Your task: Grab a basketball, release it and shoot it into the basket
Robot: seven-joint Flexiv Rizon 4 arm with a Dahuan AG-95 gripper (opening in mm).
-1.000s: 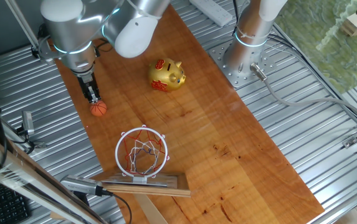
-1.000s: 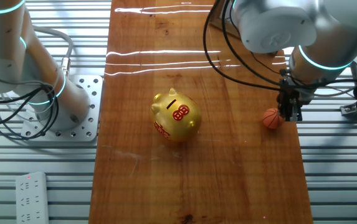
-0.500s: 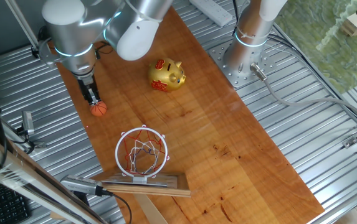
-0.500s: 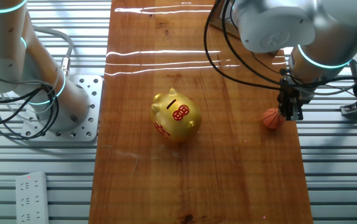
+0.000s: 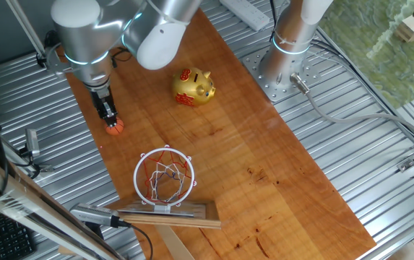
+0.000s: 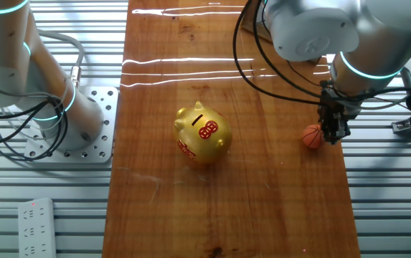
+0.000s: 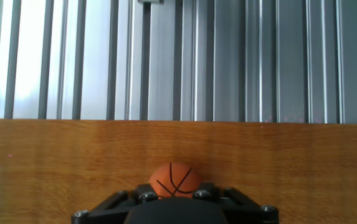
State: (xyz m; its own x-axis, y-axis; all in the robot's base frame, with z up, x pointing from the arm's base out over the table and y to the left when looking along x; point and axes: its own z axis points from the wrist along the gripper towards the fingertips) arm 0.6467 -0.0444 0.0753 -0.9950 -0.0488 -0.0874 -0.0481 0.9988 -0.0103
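Claw [image 5: 110,121] low beside ball [image 6: 312,135] at table edge, grip unclear; centre fingers before squeezing.

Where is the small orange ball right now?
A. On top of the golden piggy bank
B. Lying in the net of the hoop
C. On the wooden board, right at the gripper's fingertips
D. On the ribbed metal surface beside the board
C: the ball rests on the wooden board right at the gripper, apart from the hoop and the piggy bank.
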